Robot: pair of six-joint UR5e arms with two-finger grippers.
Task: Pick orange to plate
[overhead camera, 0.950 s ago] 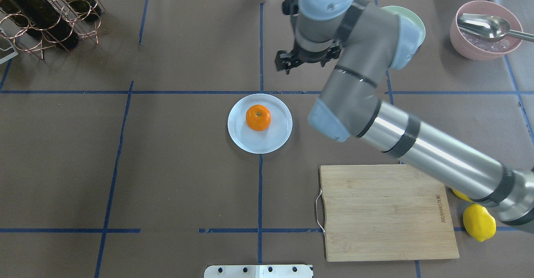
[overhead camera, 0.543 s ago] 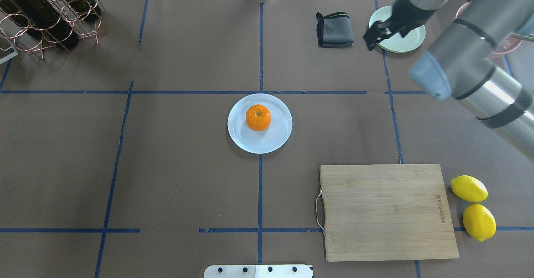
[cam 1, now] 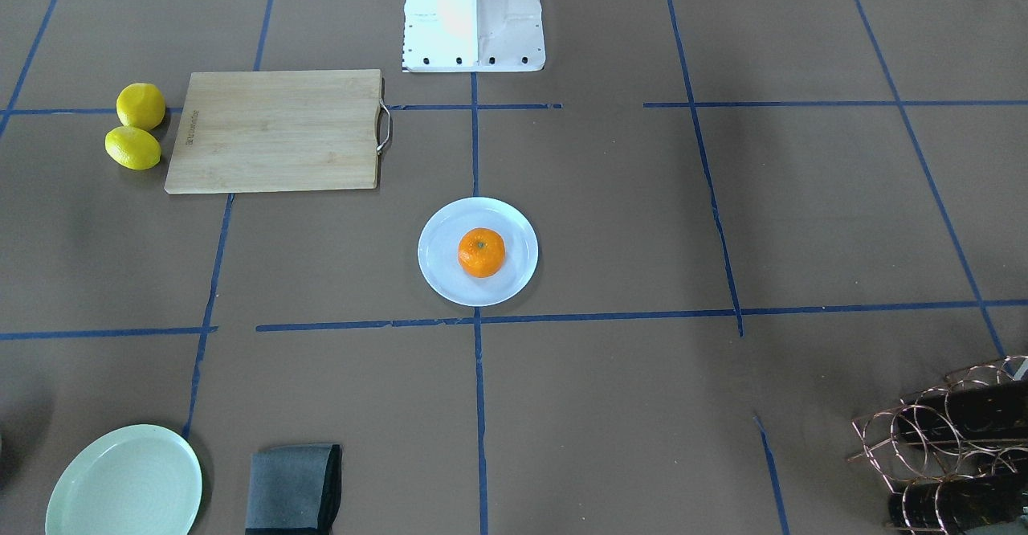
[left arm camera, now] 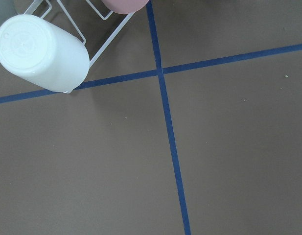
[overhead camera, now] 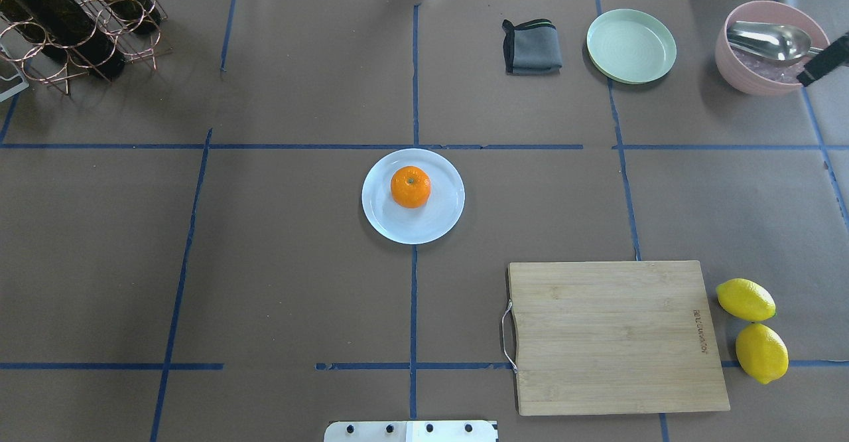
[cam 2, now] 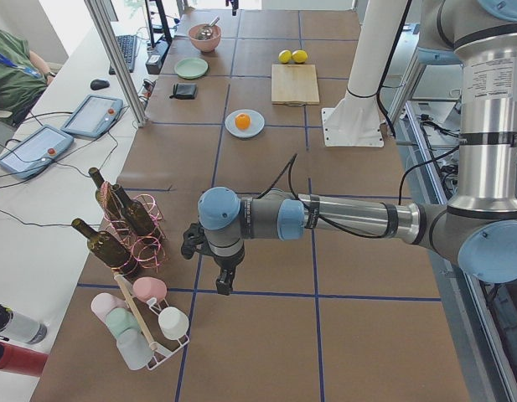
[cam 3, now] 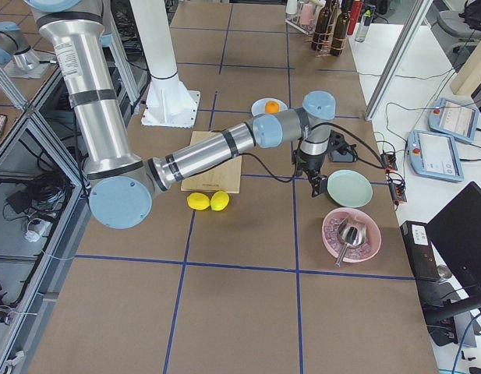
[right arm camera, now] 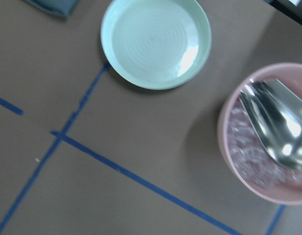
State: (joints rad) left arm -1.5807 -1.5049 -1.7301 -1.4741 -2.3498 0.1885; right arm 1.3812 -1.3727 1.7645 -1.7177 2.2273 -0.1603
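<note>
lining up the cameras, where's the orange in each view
Front-facing: the orange sits at the centre, on the white plate.
Overhead: the orange is at the centre, a little above the middle.
Exterior left: the orange is upper middle, far down the table.
Exterior right: the orange is upper middle.
Left wrist: not in it.
Right wrist: not in it.
Shared landmark: the white plate under it, in all four fixed views.
</note>
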